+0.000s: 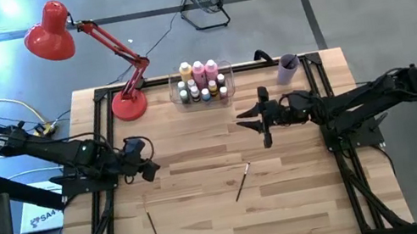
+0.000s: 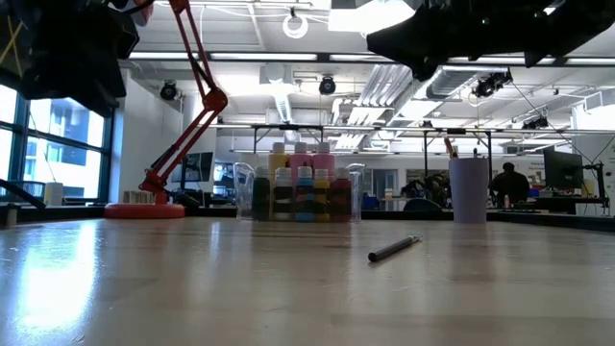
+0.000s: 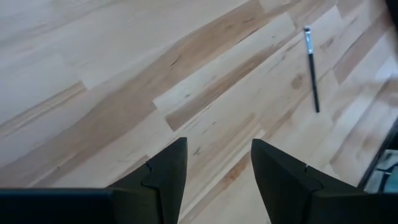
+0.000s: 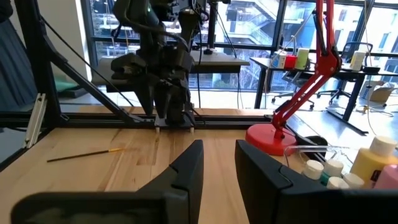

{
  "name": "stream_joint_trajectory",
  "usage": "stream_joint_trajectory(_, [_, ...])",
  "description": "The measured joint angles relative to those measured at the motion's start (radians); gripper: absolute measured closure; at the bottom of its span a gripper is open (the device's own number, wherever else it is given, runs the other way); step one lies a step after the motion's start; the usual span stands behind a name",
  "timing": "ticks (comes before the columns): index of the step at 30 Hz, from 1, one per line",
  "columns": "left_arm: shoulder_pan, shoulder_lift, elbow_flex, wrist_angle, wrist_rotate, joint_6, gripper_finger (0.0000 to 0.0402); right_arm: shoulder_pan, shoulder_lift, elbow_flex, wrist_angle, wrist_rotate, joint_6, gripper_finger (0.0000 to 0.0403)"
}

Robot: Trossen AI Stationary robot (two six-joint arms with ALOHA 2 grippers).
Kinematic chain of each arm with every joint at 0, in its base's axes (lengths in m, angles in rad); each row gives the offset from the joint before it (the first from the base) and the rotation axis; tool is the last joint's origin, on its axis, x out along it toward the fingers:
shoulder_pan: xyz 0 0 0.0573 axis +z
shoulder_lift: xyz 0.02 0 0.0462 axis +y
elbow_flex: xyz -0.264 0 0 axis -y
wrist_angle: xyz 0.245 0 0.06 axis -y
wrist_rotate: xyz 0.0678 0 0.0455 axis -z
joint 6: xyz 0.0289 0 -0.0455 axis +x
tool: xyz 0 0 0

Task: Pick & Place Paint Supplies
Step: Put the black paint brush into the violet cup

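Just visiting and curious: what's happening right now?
Both hands empty: left hand open, right hand raised, open. Bottles in bin. Two brushes loose. Nothing in the way.

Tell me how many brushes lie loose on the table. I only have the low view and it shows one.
Observer: Two. The high view shows the middle brush and a second brush over on the left arm's side.
Operator: Report the left gripper.
Observer: The left gripper hangs above bare wood, fingers open, nothing between them.
Operator: Now the right.
Observer: The right gripper points across the table toward the left arm, fingers apart and empty.
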Motion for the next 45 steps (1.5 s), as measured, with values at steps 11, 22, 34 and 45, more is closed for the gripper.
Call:
stream_joint_trajectory(11, [0.000, 0.000, 0.000, 0.067, -0.037, 0.003, 0.0226, -0.003, 0.000, 0.000, 0.009, 0.004, -0.080, 0.0319])
stream_joint_trajectory(22, [0.001, 0.000, 0.000, 0.092, -0.119, 0.055, 0.0227, -0.003, 0.000, 0.000, 0.006, 0.004, -0.099, 0.0319])
stream_joint_trajectory(34, [0.000, 0.005, 0.000, 0.220, -0.120, 0.054, 0.0227, -0.003, 0.000, 0.000, -0.007, 0.003, -0.106, 0.0319])
stream_joint_trajectory(45, [0.000, 0.240, 0.134, 0.164, -0.006, 0.052, 0.0337, -0.003, 0.000, 0.000, -0.030, 0.003, -0.104, 0.0319])
